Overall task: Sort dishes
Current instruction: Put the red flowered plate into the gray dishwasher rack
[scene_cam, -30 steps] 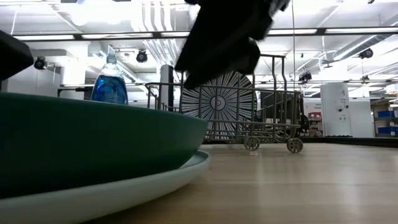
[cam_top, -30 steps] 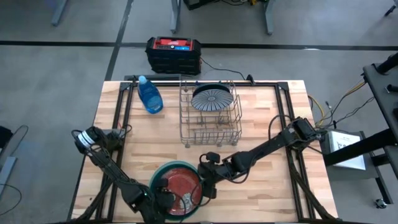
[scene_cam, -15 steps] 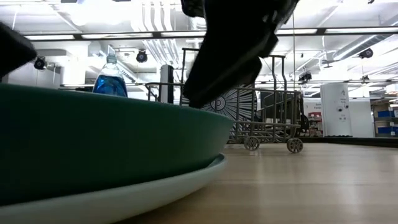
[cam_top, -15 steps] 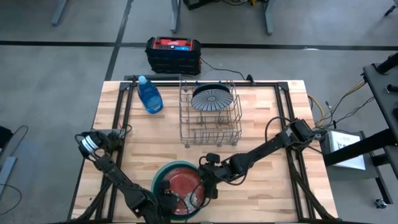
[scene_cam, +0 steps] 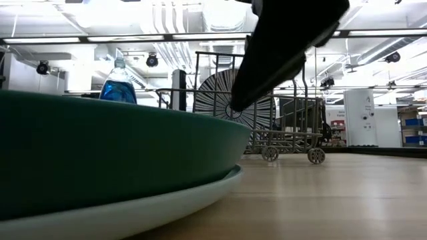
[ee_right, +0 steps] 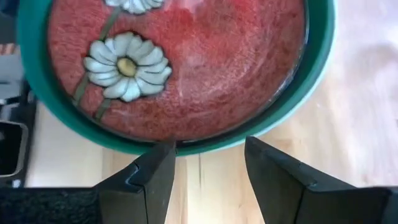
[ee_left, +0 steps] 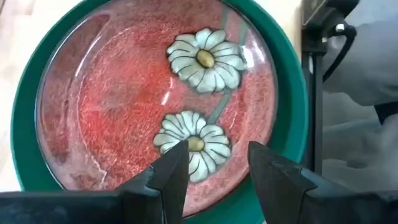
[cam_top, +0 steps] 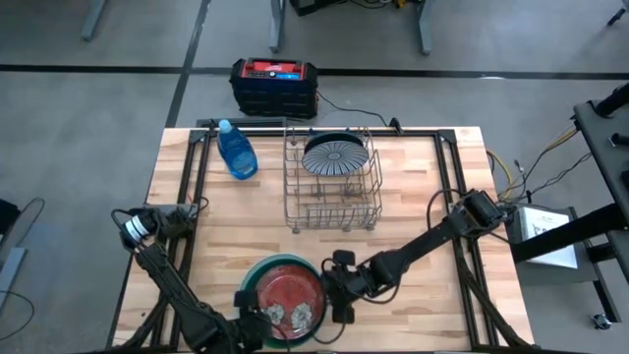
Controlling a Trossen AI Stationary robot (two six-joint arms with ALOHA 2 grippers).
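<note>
Left gripper [ee_left: 214,177]: fingers spread, empty, above the red plate [ee_left: 155,99]
Right gripper [ee_right: 205,171]: fingers spread, empty, at the teal plate's [ee_right: 314,74] rim
Red plate: inside the teal plate, on the pale green plate [scene_cam: 167,200], at the table's [cam_top: 413,197] near edge
Striped plate [cam_top: 335,156]: upright in the rack [cam_top: 332,192]
Bottle [cam_top: 236,150]: beside the rack

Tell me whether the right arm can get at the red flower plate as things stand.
Probably yes. The right gripper hangs open just off the stack's rim, beside the red plate, nothing between them. The plate sits nested in the teal plate, so its edge may be awkward to pinch.
</note>
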